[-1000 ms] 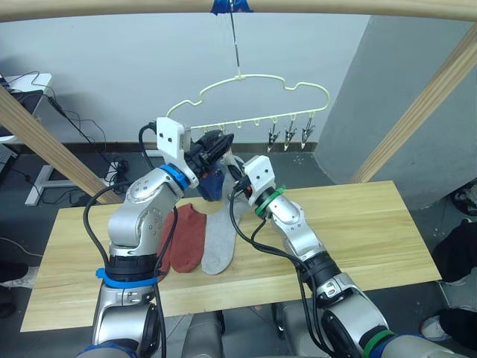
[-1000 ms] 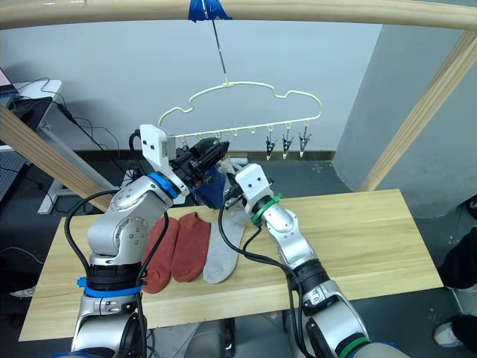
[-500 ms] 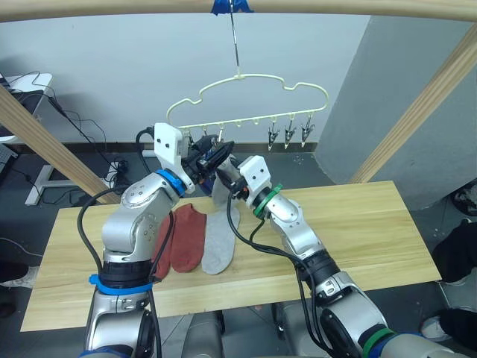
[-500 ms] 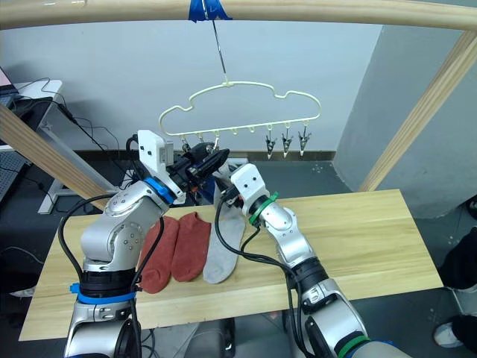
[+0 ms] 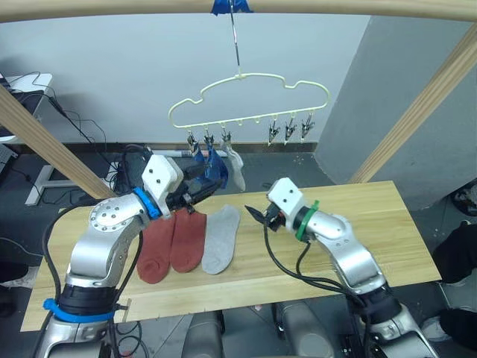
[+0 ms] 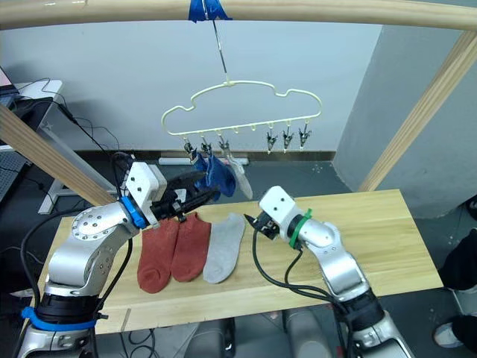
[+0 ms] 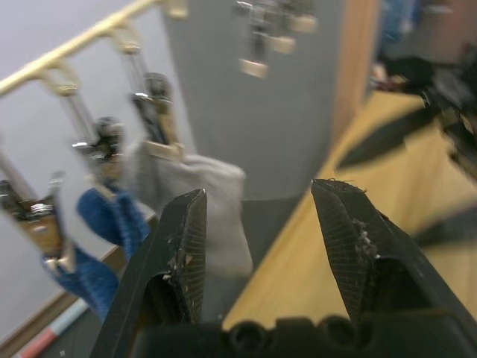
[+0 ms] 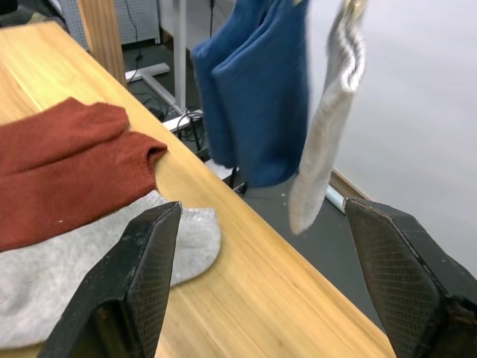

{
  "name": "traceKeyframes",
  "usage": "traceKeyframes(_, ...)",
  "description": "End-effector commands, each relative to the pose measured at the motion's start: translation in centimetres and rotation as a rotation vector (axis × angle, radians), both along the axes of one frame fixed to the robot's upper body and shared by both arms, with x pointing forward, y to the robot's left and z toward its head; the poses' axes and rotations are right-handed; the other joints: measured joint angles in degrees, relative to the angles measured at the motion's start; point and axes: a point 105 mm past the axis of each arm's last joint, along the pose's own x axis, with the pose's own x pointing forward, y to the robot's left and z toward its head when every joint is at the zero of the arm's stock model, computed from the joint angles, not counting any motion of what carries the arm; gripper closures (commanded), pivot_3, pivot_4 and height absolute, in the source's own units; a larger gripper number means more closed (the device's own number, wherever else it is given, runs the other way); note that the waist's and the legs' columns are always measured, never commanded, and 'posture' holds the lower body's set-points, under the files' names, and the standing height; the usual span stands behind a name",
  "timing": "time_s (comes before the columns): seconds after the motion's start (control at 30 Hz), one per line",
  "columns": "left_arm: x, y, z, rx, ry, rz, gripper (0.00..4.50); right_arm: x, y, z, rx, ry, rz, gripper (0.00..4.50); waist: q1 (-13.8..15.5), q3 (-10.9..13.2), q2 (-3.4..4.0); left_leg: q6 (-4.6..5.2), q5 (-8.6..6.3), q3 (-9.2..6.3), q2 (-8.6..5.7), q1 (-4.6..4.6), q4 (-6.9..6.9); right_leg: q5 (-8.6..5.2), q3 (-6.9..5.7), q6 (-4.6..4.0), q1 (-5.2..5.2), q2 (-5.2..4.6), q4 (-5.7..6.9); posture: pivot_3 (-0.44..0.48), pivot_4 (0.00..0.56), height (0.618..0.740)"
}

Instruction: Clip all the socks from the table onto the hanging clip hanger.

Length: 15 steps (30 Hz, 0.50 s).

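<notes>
Socks split 3 and 3: 2 blue ankle socks (image 6: 211,173) and 1 light grey sock (image 6: 240,177) hang from the left clips of the pale yellow-green wire clip hanger (image 6: 242,104) at upper centre of the frame, while 2 rust-red socks (image 6: 173,250) and 1 light grey ankle sock (image 6: 226,246) lie side by side on the pale wooden plank surface (image 6: 373,239) at lower left of centre. The grey sock's long axis runs from near edge to far edge, toe pointing to the near edge. The left end effector (image 6: 195,195) hovers released just above the red socks' far ends. The right end effector (image 6: 254,223) sits released, just right of the grey sock's far end, so it looks the nearer arm for that sock. 3 clips (image 6: 286,139) at the hanger's right hang free.
</notes>
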Motion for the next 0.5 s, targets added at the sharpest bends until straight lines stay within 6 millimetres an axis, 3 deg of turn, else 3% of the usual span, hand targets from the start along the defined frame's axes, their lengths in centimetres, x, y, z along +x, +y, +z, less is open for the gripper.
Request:
traceKeyframes(0.03,-1.2,-1.0,1.4,0.025,-0.071,-0.087,2.04,-0.3,-1.2,4.3,0.141,-0.062,-0.068,0.87,0.02,-0.02,-0.02,0.0,0.0,0.0,0.0,0.0,0.0,-0.01,0.0,0.01,0.0,0.0,0.01,-0.184,0.217,0.74)
traceKeyframes(0.17,-1.2,-1.4,2.1,0.012,-0.077,-0.107,2.04,0.6,-2.0,7.5,0.238,-0.114,-0.141,0.87,-0.08,-0.02,-0.02,0.0,0.01,0.0,0.0,0.01,0.03,-0.06,0.02,0.12,0.0,0.01,0.01,-0.188,0.221,0.74)
traceKeyframes(0.3,-0.8,-1.7,2.5,0.005,-0.091,-0.105,2.04,1.7,-2.0,8.5,0.27,-0.124,-0.173,0.87,-0.11,-0.02,-0.02,0.0,0.01,-0.01,0.0,0.0,0.0,-0.05,0.01,0.09,0.0,0.02,0.0,-0.186,0.219,0.74)
traceKeyframes(0.4,-0.7,-2.1,2.7,-0.006,-0.096,-0.103,2.04,2.4,-1.8,8.8,0.286,-0.115,-0.179,1.41,-0.11,-0.02,-0.02,0.01,0.0,0.02,0.0,-0.02,-0.01,0.04,0.02,-0.07,0.0,0.01,-0.04,-0.18,0.219,0.74)
traceKeyframes(0.47,-0.7,-2.2,2.7,-0.008,-0.096,-0.105,2.04,2.7,-1.6,8.8,0.286,-0.102,-0.181,2.05,-0.11,-0.02,-0.02,0.01,0.0,0.02,0.0,-0.02,-0.01,0.05,0.02,-0.07,0.0,0.01,-0.04,-0.178,0.219,0.74)
traceKeyframes(0.5,-0.7,-2.3,2.7,-0.009,-0.097,-0.105,2.04,3.0,-1.6,8.8,0.284,-0.098,-0.186,2.05,-0.11,-0.02,-0.02,0.01,0.0,0.02,0.0,-0.02,-0.01,0.06,0.02,-0.1,0.0,0.01,-0.04,-0.177,0.219,0.74)
